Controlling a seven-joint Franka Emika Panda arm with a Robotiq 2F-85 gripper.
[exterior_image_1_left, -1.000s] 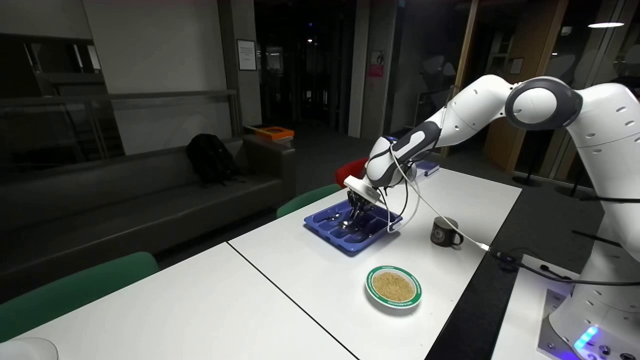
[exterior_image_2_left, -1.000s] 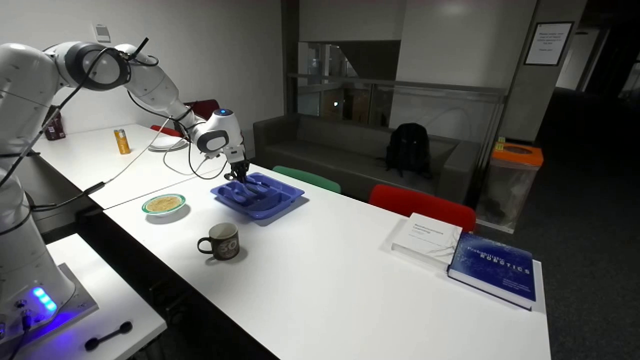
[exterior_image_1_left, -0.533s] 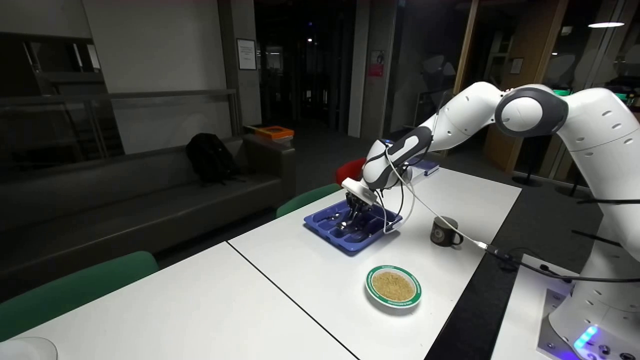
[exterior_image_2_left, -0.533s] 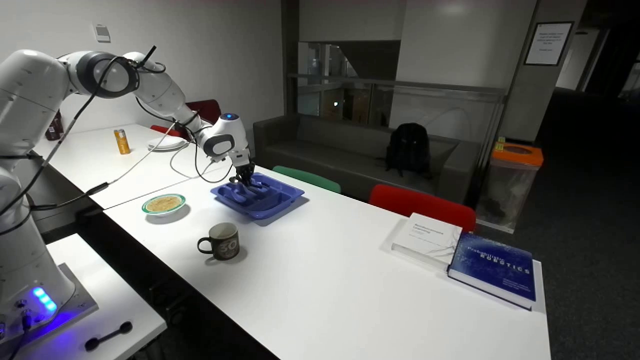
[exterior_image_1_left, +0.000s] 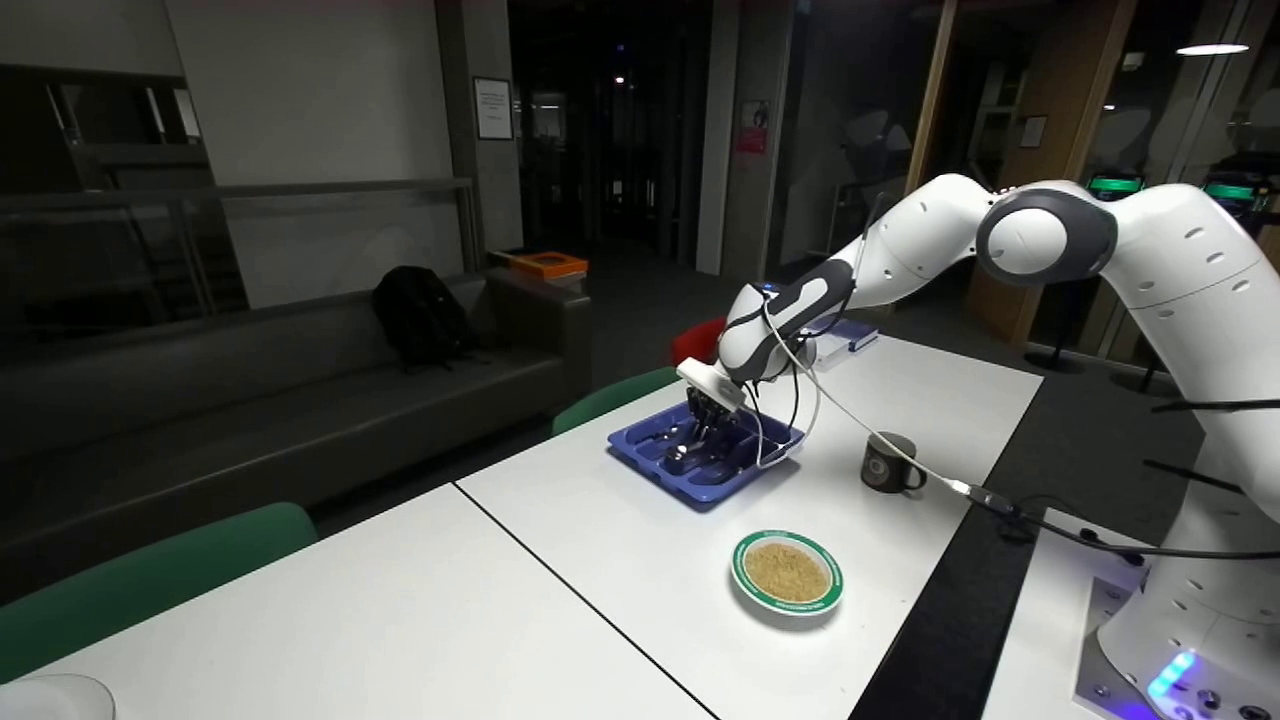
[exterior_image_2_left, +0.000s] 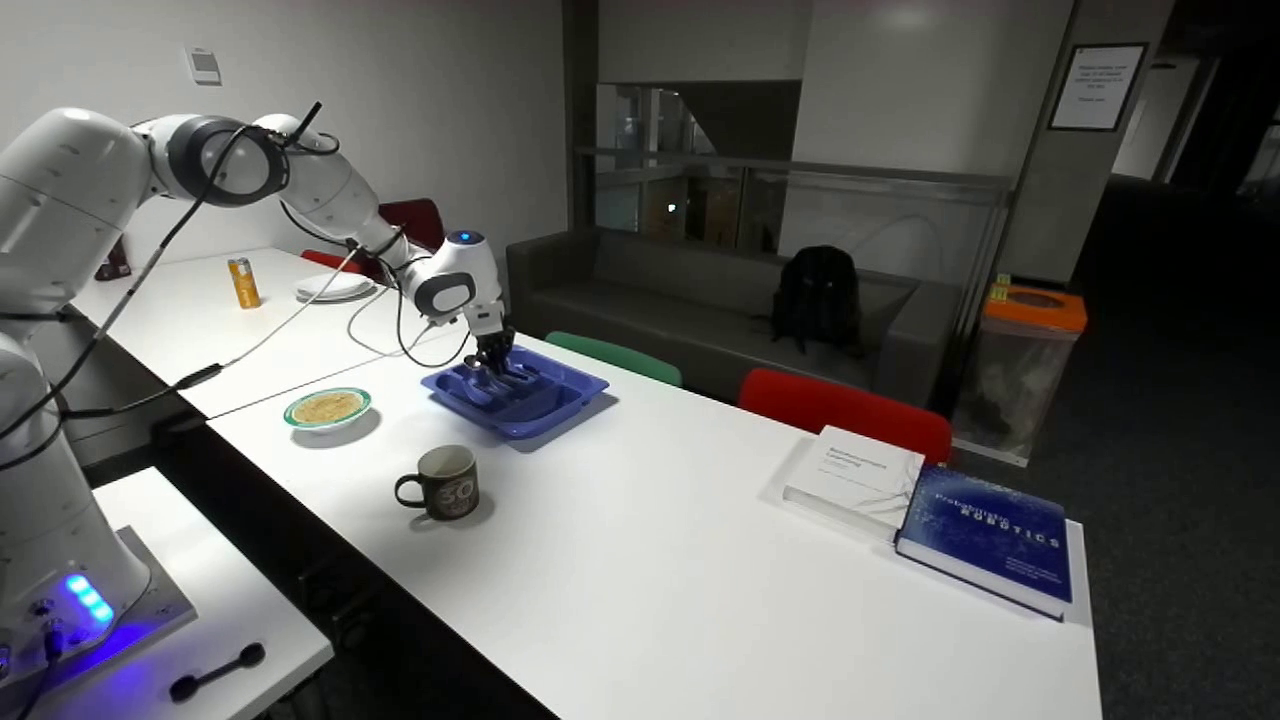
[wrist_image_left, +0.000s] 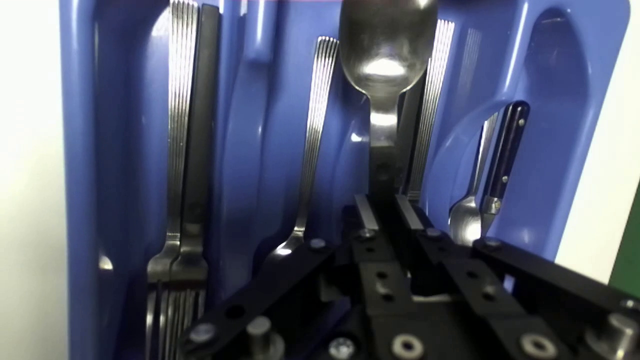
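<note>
Watch for a slip or a twist first, I'd say: your gripper (wrist_image_left: 381, 198) has its fingers clamped on the black handle of the spoon (wrist_image_left: 387, 45), with the whole bowl end sticking out past the pads, so a knock on that end could turn it in your hold. A knock looks possible, because the spoon sits over the blue tray (wrist_image_left: 600, 60), where dividers and other cutlery crowd close. A silver ribbed handle (wrist_image_left: 436, 95) shows right beside the bowl, partly behind it; I can't tell whether they touch, but if they do, you could drag that piece along. Moving sideways while low could catch a divider and shift the tray. The white cable (exterior_image_1_left: 957, 487) loops down beside the tray too, and might snag its rim if you swing wide.

As for looks, the spoon has a broad, shiny metal bowl with a bright glare on it, cut off by the edge of the wrist view, then a slim metal neck running into the dark handle. You can't tell from here whether the hollow or the back faces you.
</note>
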